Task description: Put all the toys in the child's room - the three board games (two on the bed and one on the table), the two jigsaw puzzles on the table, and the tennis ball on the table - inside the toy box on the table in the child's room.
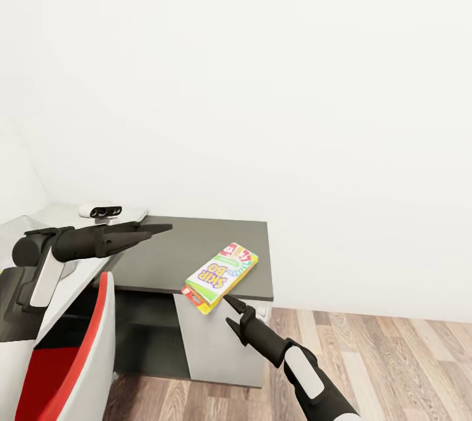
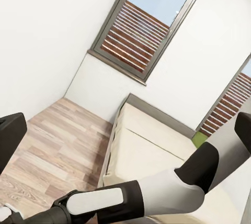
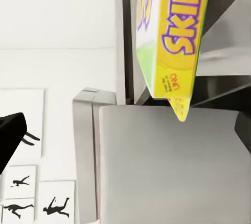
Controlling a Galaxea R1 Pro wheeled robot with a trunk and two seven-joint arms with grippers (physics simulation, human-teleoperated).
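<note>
My right gripper (image 1: 228, 309) is open and empty, just short of the lower corner of a board game (image 1: 221, 275), a yellow and green box with purple letters. The box lies on the table's dark lower section (image 1: 196, 244), its near corner jutting over the front edge. In the right wrist view the same board game (image 3: 172, 35) lies close to the camera, in front of the grey table side (image 3: 167, 171). My left gripper (image 1: 154, 232) is open and holds nothing, level over the dark section's left end. The bed (image 2: 151, 150) lies in the left wrist view. The toy box, jigsaw puzzles and tennis ball are out of view.
A white device (image 1: 101, 210) sits on the pale desk top at the back left. A red and white chair (image 1: 65, 355) stands close at the lower left. Wooden floor (image 1: 393, 355) opens to the right of the table. A white wall rises just behind it.
</note>
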